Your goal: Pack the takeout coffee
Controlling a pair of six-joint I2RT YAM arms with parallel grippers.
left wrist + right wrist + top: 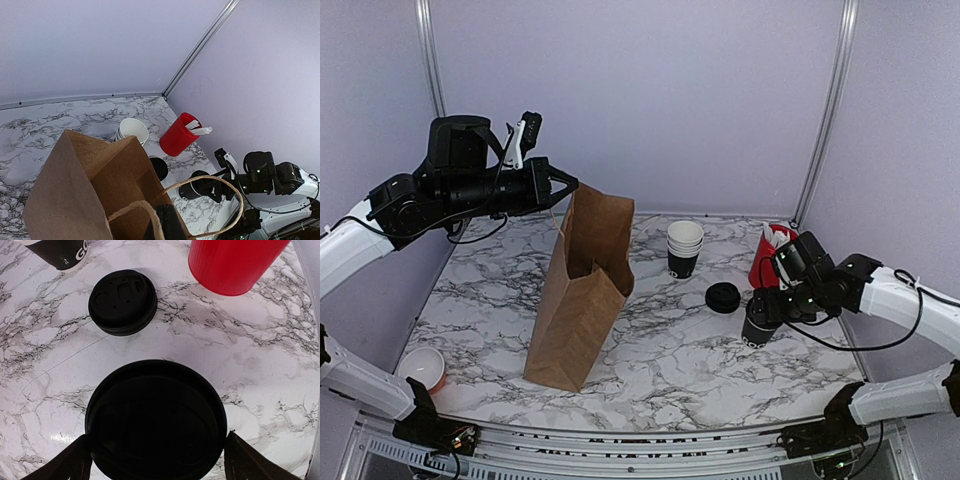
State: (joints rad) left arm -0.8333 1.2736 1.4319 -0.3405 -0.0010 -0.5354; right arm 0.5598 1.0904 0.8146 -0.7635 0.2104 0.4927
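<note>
The takeout coffee (756,328), a small black cup with a black lid, stands at the table's right. My right gripper (767,308) is shut on it. In the right wrist view the lid (155,422) fills the middle and my fingers (75,464) press against the cup on both sides. The brown paper bag (582,290) stands open at the centre left. My left gripper (565,186) is shut on the bag's top back edge and holds it up. In the left wrist view a dark finger (171,220) sits at the bag's (75,185) rim by its handles, and the coffee (196,186) shows beyond.
A loose black lid (722,297) lies left of the coffee. A stack of white-rimmed cups (684,248) and a red cup with white sticks (770,256) stand behind it. A small red cup, white inside (422,367), sits at the near left corner. Walls enclose the table.
</note>
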